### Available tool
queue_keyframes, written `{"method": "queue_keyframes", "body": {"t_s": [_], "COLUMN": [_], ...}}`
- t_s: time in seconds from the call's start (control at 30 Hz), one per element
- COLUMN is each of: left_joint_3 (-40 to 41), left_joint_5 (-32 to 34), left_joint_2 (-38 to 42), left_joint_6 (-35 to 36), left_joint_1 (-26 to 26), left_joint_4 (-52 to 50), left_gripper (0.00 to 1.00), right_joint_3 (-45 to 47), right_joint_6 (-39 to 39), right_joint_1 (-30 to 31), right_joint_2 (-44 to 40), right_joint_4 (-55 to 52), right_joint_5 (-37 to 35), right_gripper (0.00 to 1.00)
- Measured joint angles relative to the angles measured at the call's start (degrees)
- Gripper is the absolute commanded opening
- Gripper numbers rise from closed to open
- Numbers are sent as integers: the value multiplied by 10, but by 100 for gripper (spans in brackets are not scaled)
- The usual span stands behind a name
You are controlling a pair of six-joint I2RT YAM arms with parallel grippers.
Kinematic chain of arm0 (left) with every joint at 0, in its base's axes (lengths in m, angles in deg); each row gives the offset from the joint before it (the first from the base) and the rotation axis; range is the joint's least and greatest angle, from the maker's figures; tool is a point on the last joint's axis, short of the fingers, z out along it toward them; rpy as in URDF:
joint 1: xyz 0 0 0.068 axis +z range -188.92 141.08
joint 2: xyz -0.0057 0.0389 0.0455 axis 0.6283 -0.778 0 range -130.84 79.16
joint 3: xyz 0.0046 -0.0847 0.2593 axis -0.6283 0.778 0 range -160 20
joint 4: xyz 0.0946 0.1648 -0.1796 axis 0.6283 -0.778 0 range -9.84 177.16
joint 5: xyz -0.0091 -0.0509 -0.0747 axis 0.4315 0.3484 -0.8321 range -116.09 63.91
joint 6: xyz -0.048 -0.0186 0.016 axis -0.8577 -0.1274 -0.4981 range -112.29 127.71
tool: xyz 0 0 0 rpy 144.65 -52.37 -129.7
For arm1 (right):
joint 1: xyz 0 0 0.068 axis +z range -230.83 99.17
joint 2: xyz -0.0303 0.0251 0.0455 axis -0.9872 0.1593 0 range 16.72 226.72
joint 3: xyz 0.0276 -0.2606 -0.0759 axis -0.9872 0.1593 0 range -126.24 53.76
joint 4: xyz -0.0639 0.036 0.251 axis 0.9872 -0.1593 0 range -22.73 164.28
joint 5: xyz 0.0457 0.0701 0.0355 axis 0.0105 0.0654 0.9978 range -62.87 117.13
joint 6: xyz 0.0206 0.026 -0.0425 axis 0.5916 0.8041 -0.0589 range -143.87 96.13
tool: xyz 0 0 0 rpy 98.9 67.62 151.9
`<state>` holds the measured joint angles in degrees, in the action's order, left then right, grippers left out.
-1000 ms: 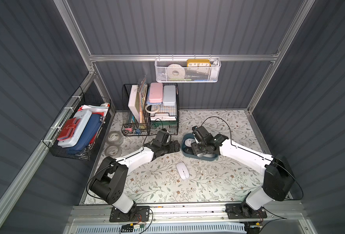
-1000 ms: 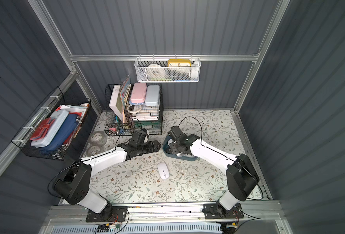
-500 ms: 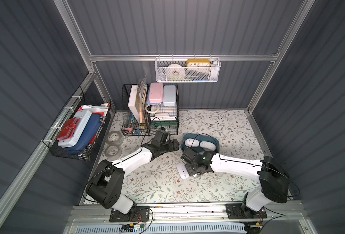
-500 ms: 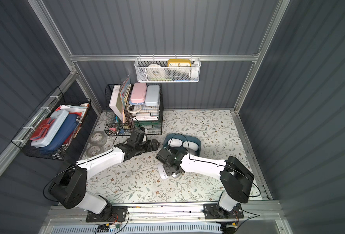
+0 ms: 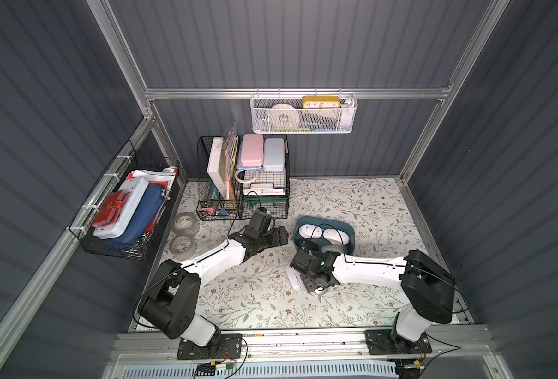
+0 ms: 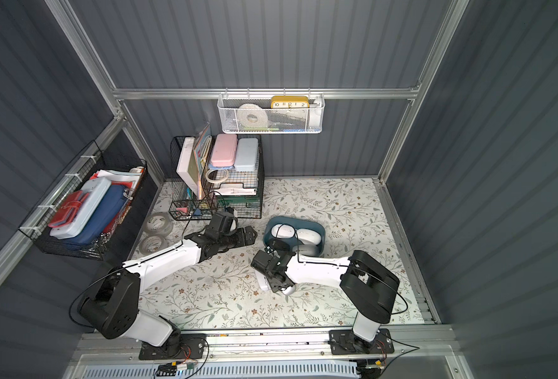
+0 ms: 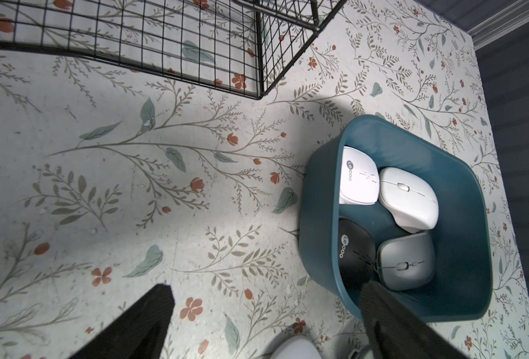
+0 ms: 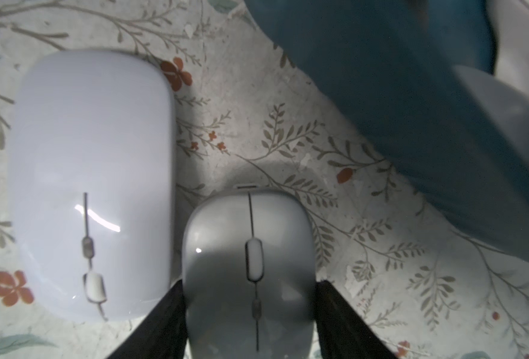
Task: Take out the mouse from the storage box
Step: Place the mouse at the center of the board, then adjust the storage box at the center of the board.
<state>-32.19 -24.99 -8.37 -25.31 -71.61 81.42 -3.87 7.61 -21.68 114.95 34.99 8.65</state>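
Right arm (image 5: pixel 369 265) has swung out of the storage box (image 7: pixel 316 199) to the table (image 8: pixel 257 140) in front of it since the earlier frame, while the left gripper (image 7: pixel 267 287) hangs released, fingers wide, just beside the box. Right gripper (image 8: pixel 250 281) flanks the grey mouse (image 8: pixel 250 236), set just beside a white mouse (image 8: pixel 92 186) outside the box; whether it pinches or has let go cannot be told. Judged light, rigid, slick-shelled, best taken across its flanks; boxed are a branded white mouse (image 7: pixel 358 177), plain white mouse (image 7: pixel 407 199), black mouse (image 7: pixel 355 258) and second grey mouse (image 7: pixel 406 264).
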Motion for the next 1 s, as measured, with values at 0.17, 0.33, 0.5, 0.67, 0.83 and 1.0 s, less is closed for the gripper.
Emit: {"method": "queue_keyframes", "body": {"t_s": [0.17, 0.33, 0.5, 0.67, 0.83, 1.0], "left_joint_3": [0, 0, -3, -4, -23, -36], "left_joint_5": [0, 0, -9, -17, -28, -46], "left_joint_2": [0, 0, -8, -33, -61, -75], "left_joint_6": [0, 0, 0, -1, -2, -12], "left_joint_1": [0, 0, -1, -27, -63, -75], "left_joint_4": [-1, -7, -7, -3, 0, 15], "left_gripper": [99, 99, 99, 99, 97, 92], "right_joint_3": [0, 0, -5, -8, -7, -30], "right_joint_6": [1, -5, -19, -31, -54, -84], "right_joint_1": [0, 0, -15, -101, -177, -225], "right_joint_2": [10, -23, -120, -177, -165, -92], "right_joint_4": [6, -2, -24, -29, -6, 16], "right_joint_5": [-3, -16, -33, -33, -22, 14], "right_gripper": [78, 80, 80, 80, 80, 80]}}
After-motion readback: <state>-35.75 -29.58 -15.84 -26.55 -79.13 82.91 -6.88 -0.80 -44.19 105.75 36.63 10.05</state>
